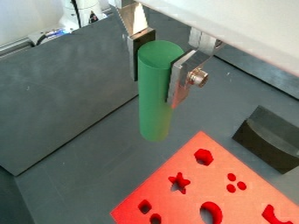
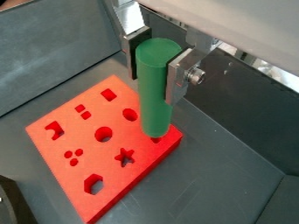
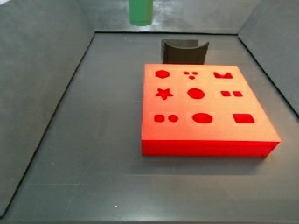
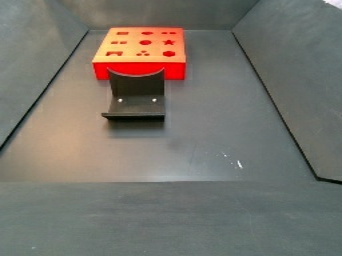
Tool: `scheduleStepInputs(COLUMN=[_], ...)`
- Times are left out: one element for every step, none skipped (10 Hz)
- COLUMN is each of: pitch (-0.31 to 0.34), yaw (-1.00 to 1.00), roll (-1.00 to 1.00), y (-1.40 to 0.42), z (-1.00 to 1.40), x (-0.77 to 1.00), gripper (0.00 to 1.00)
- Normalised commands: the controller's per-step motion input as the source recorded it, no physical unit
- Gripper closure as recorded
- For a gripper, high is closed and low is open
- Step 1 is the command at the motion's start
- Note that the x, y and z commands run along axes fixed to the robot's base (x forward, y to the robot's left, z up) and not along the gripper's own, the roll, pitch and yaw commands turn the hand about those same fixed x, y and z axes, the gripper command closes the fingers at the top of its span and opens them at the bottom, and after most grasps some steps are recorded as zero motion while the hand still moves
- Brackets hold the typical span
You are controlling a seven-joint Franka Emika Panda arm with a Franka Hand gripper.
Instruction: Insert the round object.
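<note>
My gripper [image 1: 158, 70] is shut on the round object, a long slim green peg [image 1: 156, 92], gripping it near its upper end; both wrist views show this [image 2: 155, 87]. The peg hangs upright, high above the floor. Its lower end shows at the upper edge of a side view [image 3: 140, 10]; the gripper itself is out of both side views. The red block [image 3: 216, 131] lies flat on the floor with several shaped holes, among them a round hole [image 3: 195, 93]. In a wrist view the peg's tip is beside the block's edge [image 2: 158, 147], apart from the round hole [image 2: 103, 135].
A dark fixture [image 3: 184, 50] with a curved cradle stands on the floor a short way from one side of the red block; it also shows in the side view [image 4: 135, 98] and a wrist view [image 1: 268, 136]. Grey walls enclose the dark floor.
</note>
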Motion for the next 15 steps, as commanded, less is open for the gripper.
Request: scheduleStepInputs(pitch=[0.011, 0.049, 0.0, -0.02, -0.006, -0.02, -0.043, -0.054, -0.083, -0.103, -0.11, -0.117, -0.106, -0.101, -0.121], yaw=[0.03, 0.19, 0.06, 0.0, 0.0, 0.0, 0.0, 0.0, 0.0, 0.0, 0.0, 0.0, 0.0, 0.0, -0.09], roll=[0.12, 0.06, 0.0, 0.0, 0.0, 0.0, 0.07, 0.06, 0.07, 0.07, 0.06, 0.06, 0.08, 0.15, 0.22], y=[-0.13, -0.07, -0.16, -0.22, -0.19, -0.12, -0.07, 0.0, -0.01, 0.0, 0.0, 0.0, 0.0, 0.0, 0.07], z=[0.0, 0.0, 0.03, 0.01, 0.0, 0.0, 0.0, -0.06, -0.02, 0.0, 0.0, 0.0, 0.0, 0.0, -0.26], x=[0.0, 0.85, 1.0, 1.0, 1.0, 1.0, 1.0, 1.0, 1.0, 1.0, 1.0, 1.0, 1.0, 1.0, 1.0], gripper=[1.0, 1.0, 1.0, 1.0, 1.0, 1.0, 1.0, 1.0, 1.0, 1.0, 1.0, 1.0, 1.0, 1.0, 1.0])
